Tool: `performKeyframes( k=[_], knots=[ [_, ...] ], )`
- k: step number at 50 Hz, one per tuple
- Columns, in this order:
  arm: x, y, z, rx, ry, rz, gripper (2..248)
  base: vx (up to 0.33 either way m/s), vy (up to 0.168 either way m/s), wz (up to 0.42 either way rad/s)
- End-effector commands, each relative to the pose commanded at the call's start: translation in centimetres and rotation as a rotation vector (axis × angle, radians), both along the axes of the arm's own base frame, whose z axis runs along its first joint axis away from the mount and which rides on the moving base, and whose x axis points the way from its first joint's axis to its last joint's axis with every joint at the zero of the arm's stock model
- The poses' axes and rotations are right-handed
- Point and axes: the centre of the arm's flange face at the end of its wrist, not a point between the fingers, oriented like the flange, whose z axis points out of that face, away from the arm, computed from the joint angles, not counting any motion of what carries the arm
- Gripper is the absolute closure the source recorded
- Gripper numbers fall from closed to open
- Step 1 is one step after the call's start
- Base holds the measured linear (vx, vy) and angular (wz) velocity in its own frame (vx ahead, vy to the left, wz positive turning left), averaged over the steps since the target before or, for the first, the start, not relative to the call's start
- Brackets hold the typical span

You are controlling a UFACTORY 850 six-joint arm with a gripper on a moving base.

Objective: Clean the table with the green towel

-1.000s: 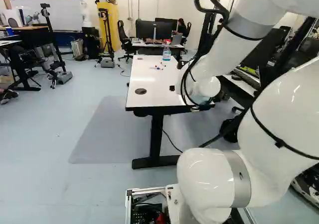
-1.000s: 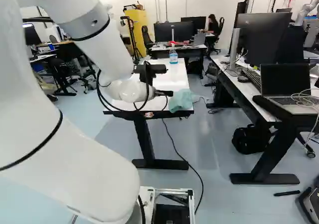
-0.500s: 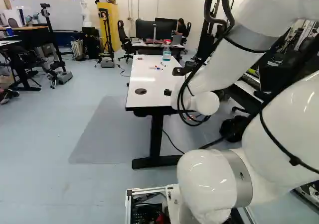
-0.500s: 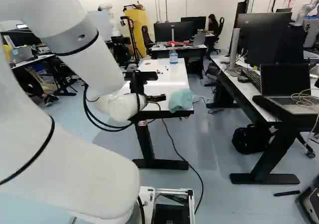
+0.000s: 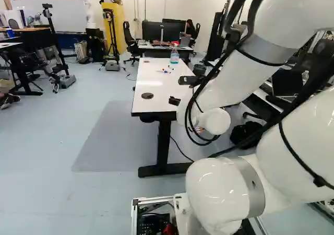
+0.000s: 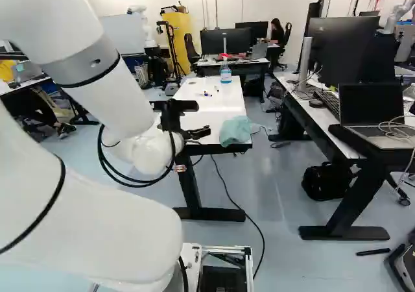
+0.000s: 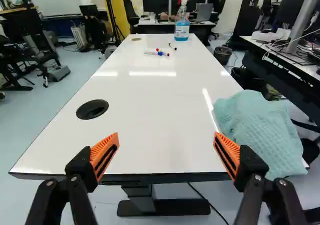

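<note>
My gripper (image 6: 197, 133) stands spread wide, gripping nothing. The green towel (image 7: 262, 135) lies outside my jaws at two o'clock, over the table's (image 7: 145, 120) near corner.

A green towel (image 7: 262, 132) overhangs the white table (image 7: 155, 120).

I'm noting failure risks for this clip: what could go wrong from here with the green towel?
The open gripper could close on nothing: the green towel lies off to one side, not between its fingers. The towel overhangs the white table's edge, so a nudge might drop it. Wiping could knock the markers or spray bottle.
</note>
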Motion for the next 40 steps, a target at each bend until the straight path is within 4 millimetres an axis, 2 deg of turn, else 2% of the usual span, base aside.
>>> performKeyframes(
  k=[18, 40],
  knots=[
    [-0.91, 0.37, -0.38, 0.001, -0.02, 0.011, 3, 0.0, 0.0, 0.0],
    [-1.0, 0.41, -0.42, 0.001, -0.022, 0.012, 3, 0.0, 0.0, 0.0]
  ],
)
